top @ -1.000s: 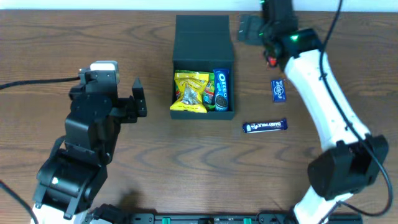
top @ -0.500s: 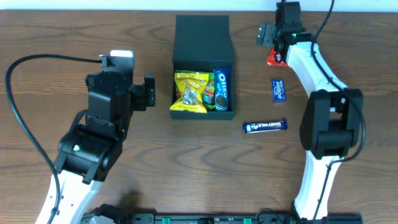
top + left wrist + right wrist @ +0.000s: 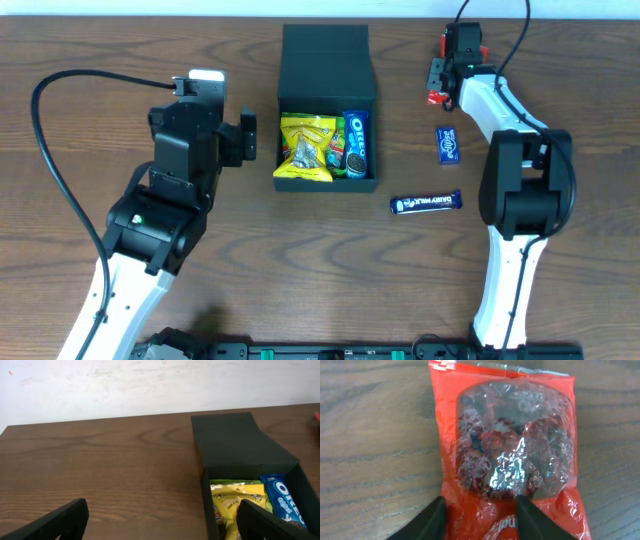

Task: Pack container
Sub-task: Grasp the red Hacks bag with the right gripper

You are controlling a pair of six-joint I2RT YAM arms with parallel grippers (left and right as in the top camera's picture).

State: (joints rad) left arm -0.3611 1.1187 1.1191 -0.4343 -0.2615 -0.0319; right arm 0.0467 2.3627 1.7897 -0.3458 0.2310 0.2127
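The right gripper [image 3: 481,517] held fingers apart just over the red packet [image 3: 505,450]; the left gripper [image 3: 162,527] gaped wide, the container [image 3: 235,445] ahead by its right finger.

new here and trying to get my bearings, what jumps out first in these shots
First, the dark container stands open at table centre, holding a yellow snack packet and a blue Oreo pack. Next, the red packet fills the right wrist view, with the right gripper open over it, near the table's back edge to the right of the container.
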